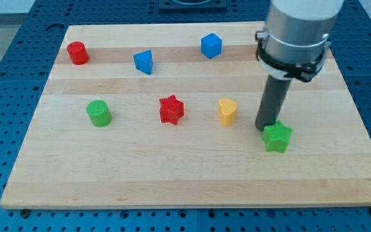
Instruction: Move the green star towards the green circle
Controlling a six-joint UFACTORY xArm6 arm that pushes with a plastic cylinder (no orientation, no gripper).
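The green star (277, 137) lies on the wooden board at the view's lower right. The green circle (98, 113), a short cylinder, stands at the view's left, far from the star. My tip (265, 127) is at the star's upper left edge, touching it or very nearly. The rod rises from there to the grey arm body at the view's top right.
Between the star and the circle stand a yellow block (227, 111) and a red star (171, 109). Along the view's top are a red cylinder (77, 53), a blue triangular block (144, 62) and a blue cube (211, 45). The wooden board's edge (185, 201) borders a blue perforated table.
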